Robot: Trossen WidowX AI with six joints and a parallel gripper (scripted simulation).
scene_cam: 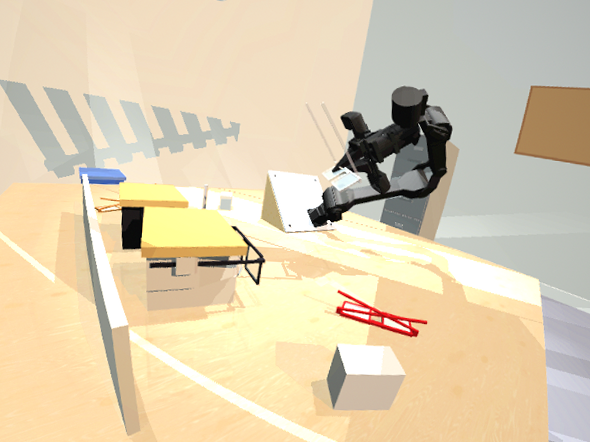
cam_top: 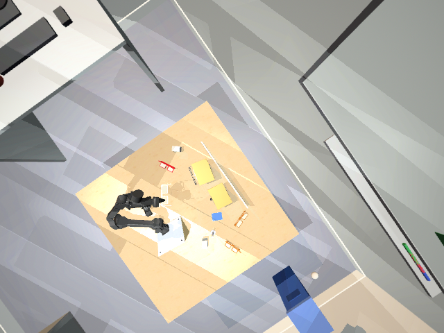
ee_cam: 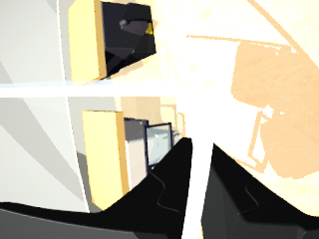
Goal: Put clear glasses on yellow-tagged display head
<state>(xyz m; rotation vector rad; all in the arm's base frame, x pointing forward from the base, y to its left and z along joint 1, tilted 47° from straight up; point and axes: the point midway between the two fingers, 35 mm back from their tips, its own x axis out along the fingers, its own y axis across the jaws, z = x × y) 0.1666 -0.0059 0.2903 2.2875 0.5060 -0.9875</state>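
Observation:
The clear glasses [cam_top: 164, 189] [scene_cam: 346, 179] [ee_cam: 100, 91] hang in the air, held by the frame between the closed fingertips of my gripper [cam_top: 164, 200] [scene_cam: 335, 168] [ee_cam: 193, 147]. Their temples point up and left in the exterior view. The dark head [cam_top: 219, 195] [scene_cam: 130, 226] [ee_cam: 127, 30] has a yellow slab on top and a small yellow tag on its face in the wrist view; its face is bare. The other, pale head [cam_top: 202, 172] [scene_cam: 190, 285] [ee_cam: 135, 159] also has a yellow slab and wears black glasses [scene_cam: 260, 261] [ee_cam: 147, 146]. My gripper is well away from both heads.
A tilted white board [cam_top: 171, 238] [scene_cam: 299, 203] stands beside the arm. Red glasses [cam_top: 166, 166] [scene_cam: 377, 317] and a white block [cam_top: 176, 148] [scene_cam: 368, 383] lie before the pale head. A long low wall [cam_top: 224, 174] [scene_cam: 98, 263] runs behind both heads. A blue block [cam_top: 216, 216] [scene_cam: 101, 176] lies near the dark head.

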